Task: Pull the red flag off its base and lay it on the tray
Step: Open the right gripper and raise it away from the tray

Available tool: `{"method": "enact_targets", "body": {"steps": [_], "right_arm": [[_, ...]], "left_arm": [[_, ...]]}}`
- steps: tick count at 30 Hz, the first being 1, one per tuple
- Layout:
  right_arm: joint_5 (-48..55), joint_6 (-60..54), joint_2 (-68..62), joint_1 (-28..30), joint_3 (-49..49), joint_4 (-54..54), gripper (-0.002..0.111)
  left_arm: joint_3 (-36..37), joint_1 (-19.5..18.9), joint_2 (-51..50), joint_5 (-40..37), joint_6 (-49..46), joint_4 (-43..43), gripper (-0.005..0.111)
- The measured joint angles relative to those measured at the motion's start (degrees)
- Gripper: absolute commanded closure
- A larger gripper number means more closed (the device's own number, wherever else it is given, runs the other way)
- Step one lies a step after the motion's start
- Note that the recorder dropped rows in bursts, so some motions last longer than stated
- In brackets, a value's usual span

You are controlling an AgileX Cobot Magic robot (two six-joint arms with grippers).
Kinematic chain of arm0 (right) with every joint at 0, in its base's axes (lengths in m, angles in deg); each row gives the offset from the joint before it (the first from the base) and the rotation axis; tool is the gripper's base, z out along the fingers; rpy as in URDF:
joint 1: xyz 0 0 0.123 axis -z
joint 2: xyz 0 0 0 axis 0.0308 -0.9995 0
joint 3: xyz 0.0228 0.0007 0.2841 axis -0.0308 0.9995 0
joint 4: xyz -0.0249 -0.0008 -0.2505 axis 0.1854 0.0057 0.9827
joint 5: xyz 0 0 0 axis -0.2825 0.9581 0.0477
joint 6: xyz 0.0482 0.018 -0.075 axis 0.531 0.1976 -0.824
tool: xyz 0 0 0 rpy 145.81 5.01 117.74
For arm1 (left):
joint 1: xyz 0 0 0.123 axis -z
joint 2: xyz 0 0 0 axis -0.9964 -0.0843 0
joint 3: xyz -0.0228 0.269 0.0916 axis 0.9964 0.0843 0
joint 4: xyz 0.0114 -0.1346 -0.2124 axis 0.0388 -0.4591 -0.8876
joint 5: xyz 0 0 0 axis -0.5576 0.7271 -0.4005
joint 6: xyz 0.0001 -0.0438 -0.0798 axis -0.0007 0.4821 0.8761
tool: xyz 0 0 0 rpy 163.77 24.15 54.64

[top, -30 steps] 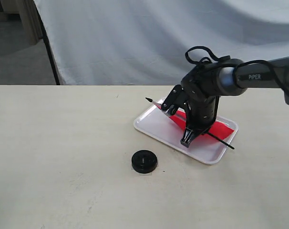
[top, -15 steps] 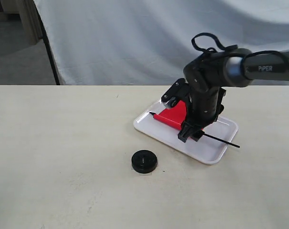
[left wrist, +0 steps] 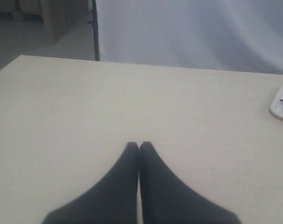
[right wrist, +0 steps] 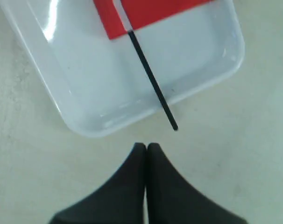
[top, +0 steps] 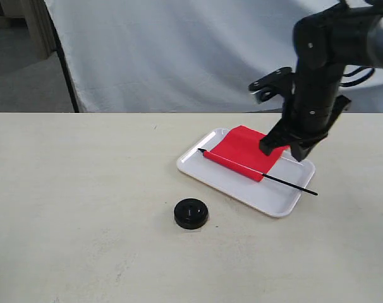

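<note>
Beige table top (top: 84,208) fills the scene, and a white drape (top: 179,50) hangs behind it.

1. Check the right gripper (right wrist: 146,146). Its two black fingers are pressed together and hold nothing. You see it held above the right end of the tray (top: 207,172), clear of the flag (top: 245,150).
2. Check the left gripper (left wrist: 139,145). Its fingers also meet, with nothing between them. It sits over bare table, well apart from the tray.
3. Locate the flag. It lies flat in the tray with the red cloth spread toward the far side. The pointed tip rests by the left rim. The plain end of the pole overhangs the right rim.
4. Locate the base (top: 191,213). It sits on the table near the tray's front edge, not touching it.
</note>
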Motion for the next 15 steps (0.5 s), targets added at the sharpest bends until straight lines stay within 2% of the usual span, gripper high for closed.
{"method": "enact_targets", "body": {"steps": [15], "right_arm": [[-13.73, 11.7, 27.15, 19.8, 24.88, -2.5, 0.108]], "left_arm": [[0.0, 0.0, 0.0, 0.0, 0.0, 0.0, 0.107]]}}
